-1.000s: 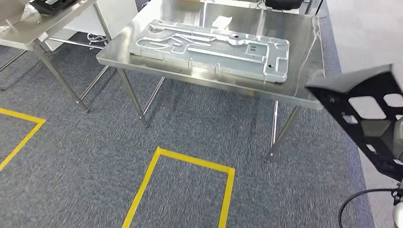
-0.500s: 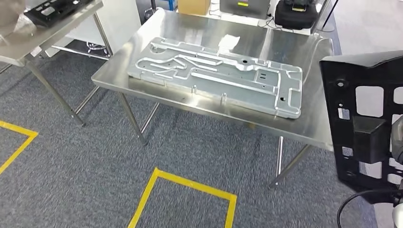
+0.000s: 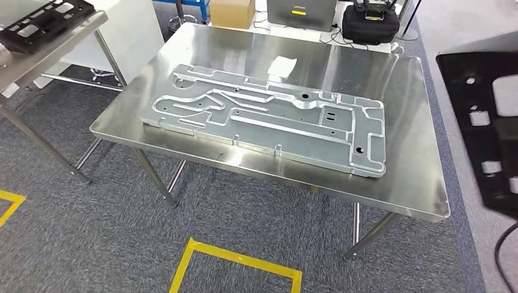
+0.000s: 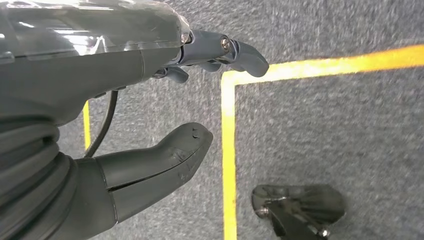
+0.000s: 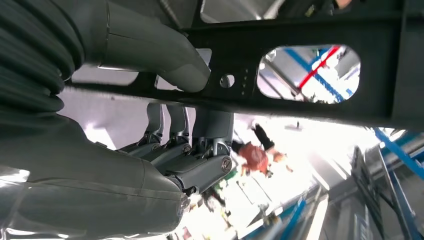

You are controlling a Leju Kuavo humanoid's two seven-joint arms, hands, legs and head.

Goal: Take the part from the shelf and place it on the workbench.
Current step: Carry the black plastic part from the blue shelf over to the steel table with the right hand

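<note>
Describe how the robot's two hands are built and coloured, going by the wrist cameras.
Left hand: glossy grey shell, ribbed dark grey wrist cover, thick grey thumb, darker fingers with silver screws, thin black cable beside it. Right hand: same ribbed cover, grey thumb, grey fingers with silver screws.

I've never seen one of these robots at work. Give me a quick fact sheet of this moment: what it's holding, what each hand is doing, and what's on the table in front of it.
held part: black perforated panel, at the robot's right, beside the table
right hand: grips the panel, thumb on one face, fingers behind
left hand: holds nothing, fingers apart, above grey carpet with yellow tape
workbench: steel table just ahead
on the workbench: large grey metal plate with raised channels, small white paper
task stage: panel not yet set down
</note>
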